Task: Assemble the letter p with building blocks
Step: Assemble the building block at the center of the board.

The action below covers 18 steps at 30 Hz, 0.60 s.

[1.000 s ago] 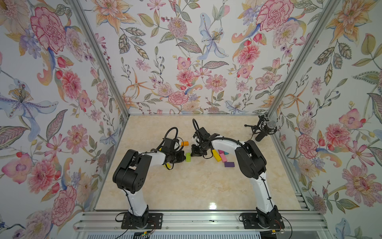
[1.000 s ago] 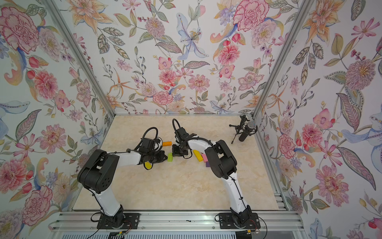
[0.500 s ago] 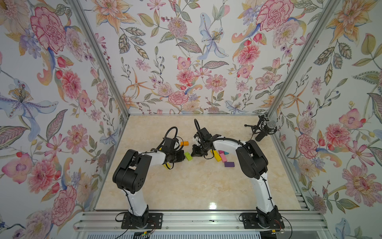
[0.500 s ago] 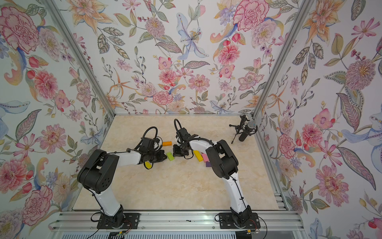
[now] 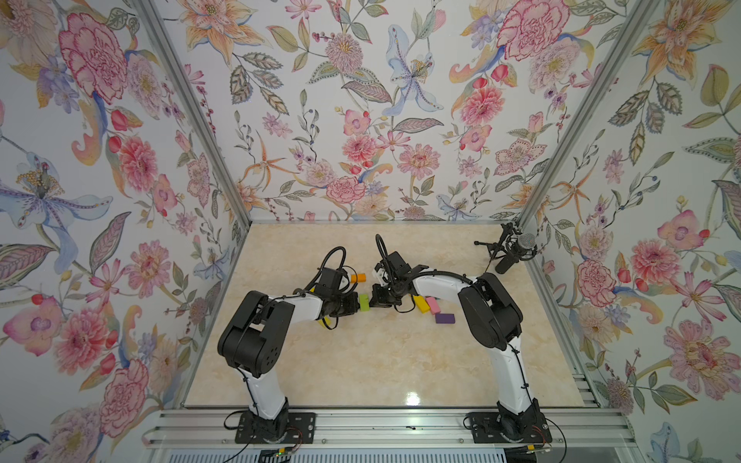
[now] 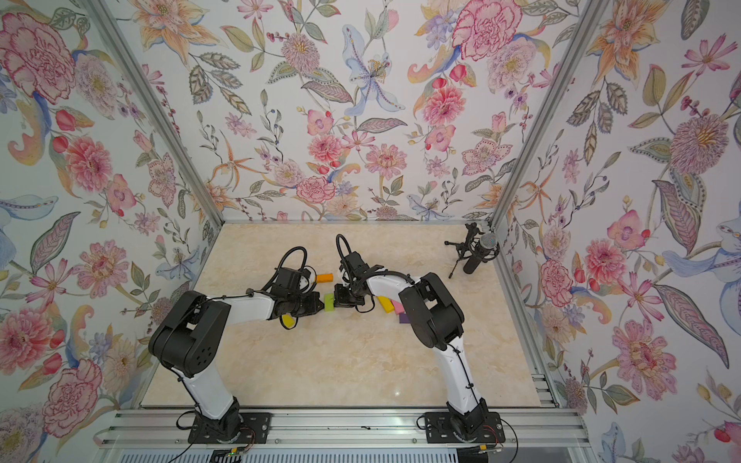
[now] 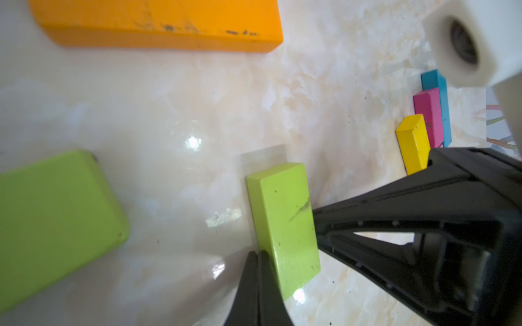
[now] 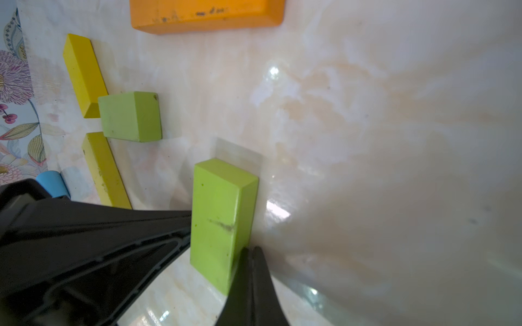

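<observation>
The lime block (image 5: 364, 302) now lies straight, long side running near to far, close to the middle of the worktop (image 5: 361, 360); half a second ago it sat skewed there. It is squeezed between the two arms: the left claw (image 5: 356, 304), fingers pressed together with nothing between them, touches its left side, and the right claw (image 5: 373, 300), also closed on nothing, has come in against its right side. The left wrist view shows this well, with the closed tips at one long edge and the other claw's point against the opposite face. So this looks like squaring-up by pushing, not a pick, and the block seems set as one straight stroke of the letter. The orange block (image 5: 358, 277) lies crosswise just beyond it on the far side, apart from it. A second lime block (image 8: 130, 115) and two yellow blocks (image 8: 83, 73) wait to the left under the left arm; another yellow (image 5: 421, 304), a pink block (image 5: 433, 304) and a purple block (image 5: 445, 318) lie to the right, with a teal block (image 7: 436, 96) beside the pink. No P can be read yet, so most of the placing is probably still to do
</observation>
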Each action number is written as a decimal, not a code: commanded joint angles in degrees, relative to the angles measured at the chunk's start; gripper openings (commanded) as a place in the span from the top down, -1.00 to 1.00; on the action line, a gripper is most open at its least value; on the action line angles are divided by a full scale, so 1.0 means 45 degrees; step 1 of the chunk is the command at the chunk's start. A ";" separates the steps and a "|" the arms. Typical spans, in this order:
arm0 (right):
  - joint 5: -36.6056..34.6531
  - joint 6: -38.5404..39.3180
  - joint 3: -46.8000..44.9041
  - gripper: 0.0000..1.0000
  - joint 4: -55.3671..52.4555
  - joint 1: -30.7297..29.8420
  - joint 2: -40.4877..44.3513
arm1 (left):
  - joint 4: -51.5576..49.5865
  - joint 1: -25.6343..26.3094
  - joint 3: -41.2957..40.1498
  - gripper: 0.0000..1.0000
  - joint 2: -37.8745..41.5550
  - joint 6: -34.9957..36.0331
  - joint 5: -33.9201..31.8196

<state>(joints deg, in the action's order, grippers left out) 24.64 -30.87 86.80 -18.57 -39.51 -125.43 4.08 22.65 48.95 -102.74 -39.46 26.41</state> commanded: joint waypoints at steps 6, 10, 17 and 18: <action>-0.0302 -0.0353 -0.1105 1.00 -0.0248 -0.0195 0.0149 | -0.0308 0.0125 -0.0368 0.94 0.0494 0.0131 -0.0369; -0.0152 -0.0404 -0.0981 1.00 -0.0178 -0.0199 0.0018 | -0.0379 0.0122 -0.0154 0.95 0.0184 0.0268 -0.0256; 0.0030 -0.0490 -0.0259 1.00 -0.0171 0.0024 -0.0572 | -0.0663 0.0123 0.0688 0.95 -0.0384 0.0424 -0.0298; 0.0094 -0.0469 -0.0166 1.00 -0.0170 0.0077 -0.0630 | -0.0728 0.0122 0.0784 0.95 -0.0457 0.0476 -0.0312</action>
<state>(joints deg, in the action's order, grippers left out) 25.21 -32.05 85.10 -16.80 -39.51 -124.64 2.15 22.72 50.37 -103.13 -38.85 25.47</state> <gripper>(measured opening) 0.047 0.048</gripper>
